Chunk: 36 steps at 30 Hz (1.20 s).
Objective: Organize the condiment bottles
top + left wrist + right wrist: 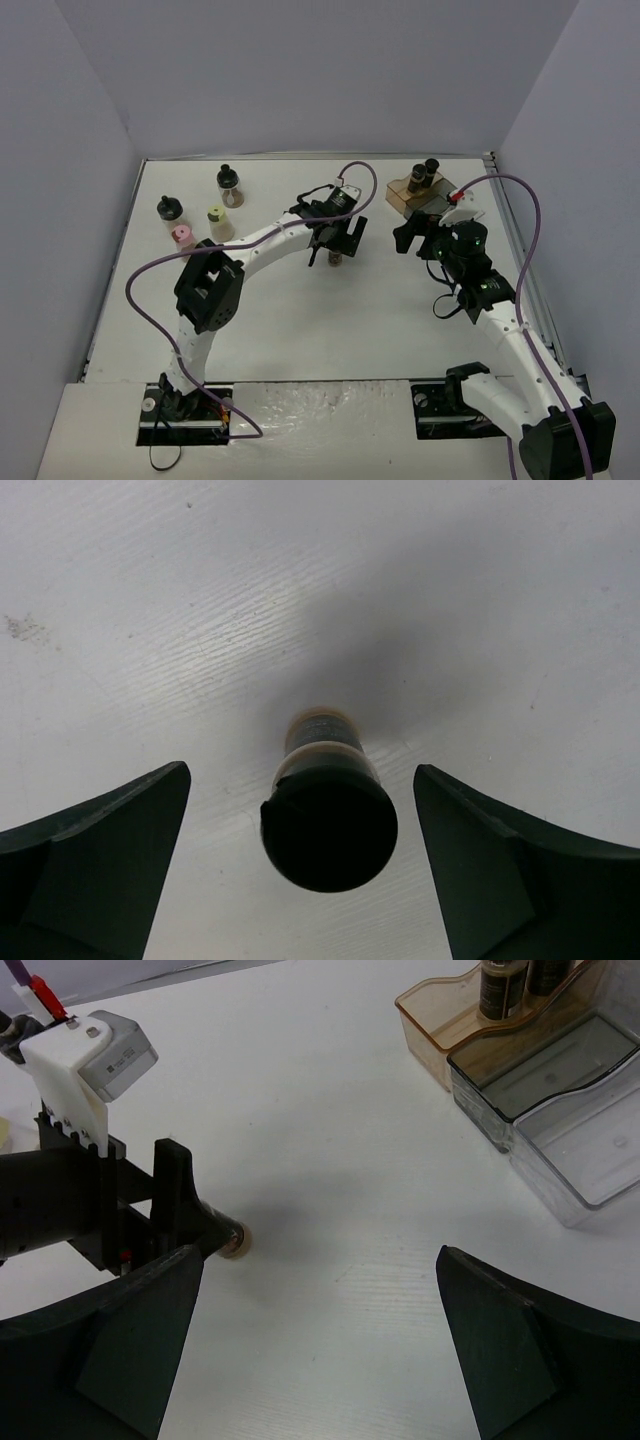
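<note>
Bottles stand in three spots on your white worktop (300,330). Pale lilac-grey walls (300,70) close it in at 9, 12 and 3 o'clock. Up close the surface is matt and finely streaked, with a small grey smudge (25,628).

Look at the middle of the worktop first. One bottle (333,258) stands there upright, with its long axis vertical. Its black cap (330,830) points straight up at your left wrist camera, and its pale base rests on the surface. Your left jaws hang over it spread apart, one on each side of the cap. Both are clear of it, so nothing is gripped.

At 10 o'clock you have a loose group of four, all upright with caps up:
- two black-capped (229,183)
- a pink-capped one (182,238)
- a yellow-capped one (217,220)

At 1 o'clock, a rack (560,1110) carries two more dark bottles (500,985) upright side by side on its brown step. The clear compartments lie in front of that step.

Your right jaws stand wide apart over bare worktop between the rack and the middle bottle, holding nothing.
</note>
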Each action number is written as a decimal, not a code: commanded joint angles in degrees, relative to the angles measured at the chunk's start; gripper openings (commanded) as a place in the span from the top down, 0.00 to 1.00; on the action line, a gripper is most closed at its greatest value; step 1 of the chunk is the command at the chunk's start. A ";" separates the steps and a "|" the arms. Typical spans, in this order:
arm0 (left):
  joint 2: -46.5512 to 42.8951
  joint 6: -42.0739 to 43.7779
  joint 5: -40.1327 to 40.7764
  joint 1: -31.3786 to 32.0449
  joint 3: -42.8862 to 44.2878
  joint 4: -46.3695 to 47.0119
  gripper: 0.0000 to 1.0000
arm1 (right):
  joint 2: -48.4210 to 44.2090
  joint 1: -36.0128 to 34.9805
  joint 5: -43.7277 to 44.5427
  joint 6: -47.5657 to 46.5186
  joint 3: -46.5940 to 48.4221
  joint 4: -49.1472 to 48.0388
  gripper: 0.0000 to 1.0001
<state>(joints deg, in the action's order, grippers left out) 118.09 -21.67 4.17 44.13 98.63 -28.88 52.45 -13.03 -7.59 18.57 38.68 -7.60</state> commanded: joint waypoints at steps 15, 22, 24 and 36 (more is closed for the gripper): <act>-43.55 -1.12 2.42 -13.27 -19.80 1.66 0.03 | 21.46 -13.46 -2.38 -13.32 12.21 -6.22 0.00; -56.97 1.98 3.08 -16.74 -31.44 -0.01 0.03 | 33.82 -20.18 -0.37 -18.04 17.32 -11.28 0.02; -58.89 2.89 3.47 -17.37 -33.77 -0.57 0.03 | 36.47 -20.73 -0.28 -18.46 18.55 -12.23 0.02; -63.40 3.83 1.07 -22.60 -40.69 -0.63 0.03 | 47.73 -22.34 1.79 -18.66 21.41 -15.00 0.30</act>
<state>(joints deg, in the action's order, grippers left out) 56.62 -18.61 6.51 24.05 56.34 -32.82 100.21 -34.66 -7.45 0.08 57.74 -17.68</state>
